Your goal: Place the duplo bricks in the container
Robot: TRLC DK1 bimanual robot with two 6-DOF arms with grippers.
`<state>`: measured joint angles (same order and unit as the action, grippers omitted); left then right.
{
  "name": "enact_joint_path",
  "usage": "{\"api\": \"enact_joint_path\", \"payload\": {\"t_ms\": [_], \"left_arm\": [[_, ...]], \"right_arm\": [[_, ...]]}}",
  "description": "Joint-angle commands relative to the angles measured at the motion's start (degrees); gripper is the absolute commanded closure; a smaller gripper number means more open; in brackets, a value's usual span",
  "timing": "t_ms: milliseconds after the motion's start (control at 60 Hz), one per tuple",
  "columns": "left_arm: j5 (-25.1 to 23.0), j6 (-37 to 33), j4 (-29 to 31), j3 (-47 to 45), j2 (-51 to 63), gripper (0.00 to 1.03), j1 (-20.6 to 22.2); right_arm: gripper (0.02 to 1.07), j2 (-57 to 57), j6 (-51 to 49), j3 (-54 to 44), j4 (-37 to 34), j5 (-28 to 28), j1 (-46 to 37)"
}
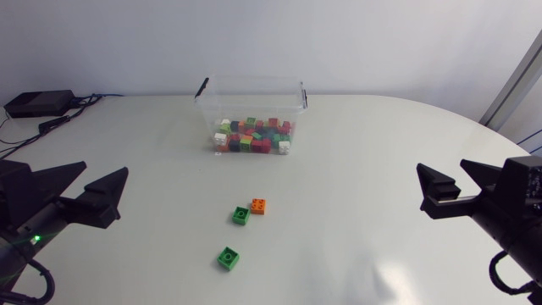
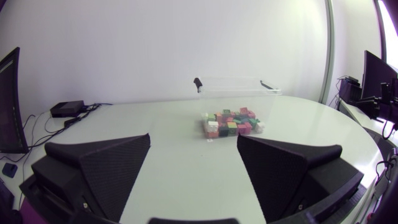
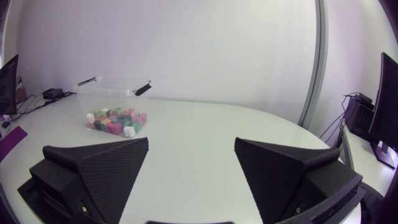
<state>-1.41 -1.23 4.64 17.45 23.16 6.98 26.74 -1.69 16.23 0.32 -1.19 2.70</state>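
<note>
A clear plastic container [image 1: 251,89] with black clips stands at the back middle of the table, holding several coloured duplo bricks [image 1: 252,135]. Three loose bricks lie in front of it: an orange one [image 1: 258,206], a green one [image 1: 241,215] touching it, and another green one [image 1: 228,257] nearer the front. My left gripper [image 1: 93,188] moves open above the table at the left, my right gripper [image 1: 453,182] open at the right, both empty and far from the bricks. The left wrist view shows the container [image 2: 236,87] ahead of the open left gripper [image 2: 194,165]; the right wrist view shows the container [image 3: 112,90] ahead, off to one side of the open right gripper [image 3: 191,165].
A black box [image 1: 38,103] with cables sits at the table's back left corner. The white tabletop [image 1: 356,169] stretches bare between the grippers and the loose bricks.
</note>
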Motion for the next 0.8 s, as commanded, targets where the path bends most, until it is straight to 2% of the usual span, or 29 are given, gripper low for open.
{"api": "enact_joint_path", "payload": {"t_ms": [0,117,217,433,517,583,667,783], "left_arm": [[-0.1,1.1,0.7,3.4,4.4,0.08,1.9],[0.6,1.1,2.5,6.6,10.6,0.08,4.0],[1.4,0.4,7.5,11.5,18.0,0.09,5.9],[1.5,0.1,19.4,22.7,38.2,0.09,7.3],[1.4,-5.3,22.3,25.4,43.2,0.06,8.8],[1.0,-6.1,25.4,27.8,46.8,0.06,10.0],[-2.8,-5.5,30.2,31.4,53.0,0.06,10.5],[-4.0,-4.3,32.6,33.8,58.0,0.06,12.0]], "right_arm": [[0.07,3.8,0.0,2.7,0.5,0.5,0.5],[0.07,8.4,0.5,5.0,0.1,0.5,0.5],[0.07,11.5,2.0,6.2,-0.1,0.4,0.5],[0.07,14.0,4.2,7.7,-1.9,0.0,0.7],[0.07,14.5,4.2,8.3,-3.6,0.2,1.2],[0.07,15.4,4.2,8.8,-5.1,0.3,1.4],[0.07,17.2,4.2,10.2,-8.3,0.8,2.4],[0.07,20.4,4.2,12.3,-12.4,1.0,4.0]]}}
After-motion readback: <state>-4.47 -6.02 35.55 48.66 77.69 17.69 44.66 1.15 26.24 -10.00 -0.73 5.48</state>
